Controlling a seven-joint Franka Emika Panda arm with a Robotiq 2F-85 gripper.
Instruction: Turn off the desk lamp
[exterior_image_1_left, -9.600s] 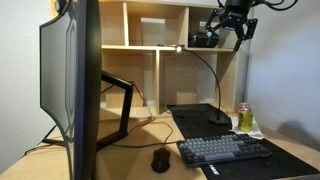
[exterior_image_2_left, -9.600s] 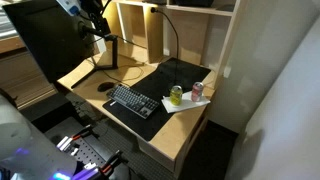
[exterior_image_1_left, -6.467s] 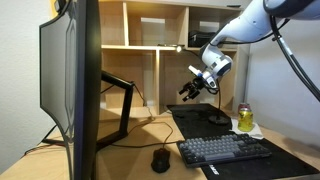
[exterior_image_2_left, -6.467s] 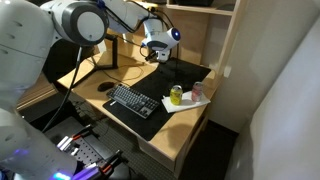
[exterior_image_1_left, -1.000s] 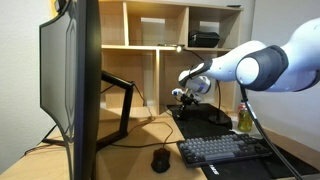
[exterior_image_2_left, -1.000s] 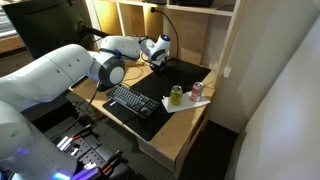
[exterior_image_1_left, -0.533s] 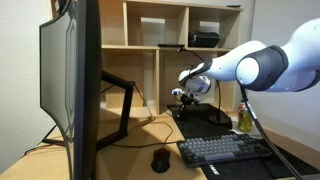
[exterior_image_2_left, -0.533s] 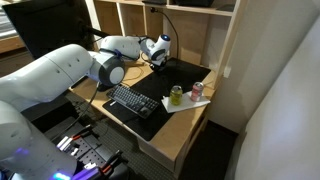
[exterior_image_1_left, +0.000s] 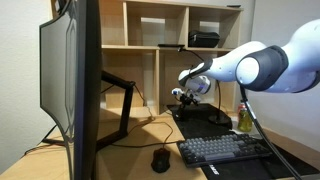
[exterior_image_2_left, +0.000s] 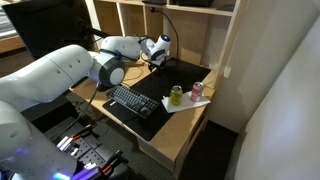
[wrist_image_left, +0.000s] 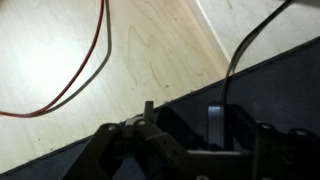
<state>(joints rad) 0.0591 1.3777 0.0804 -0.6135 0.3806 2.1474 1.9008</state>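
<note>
The desk lamp (exterior_image_1_left: 170, 46) stands on the black mat (exterior_image_1_left: 195, 125) near the back edge of the tabletop (exterior_image_1_left: 140, 140), its stem (exterior_image_2_left: 179, 35) arching up toward the shelves. Near its base, the end effector (exterior_image_1_left: 182, 94) hangs low over the mat's edge with its fingers (wrist_image_left: 148, 110) spread. A red cable (wrist_image_left: 95, 60) lies on the bare wood.

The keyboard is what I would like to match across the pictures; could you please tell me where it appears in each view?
In an exterior view: the keyboard lies at the lower right, near the desk's front edge.
In an exterior view: the keyboard lies just left of centre, set diagonally.
Wrist view: not in it.
Shared landmark: the green can, standing near the keyboard in both exterior views.
</note>
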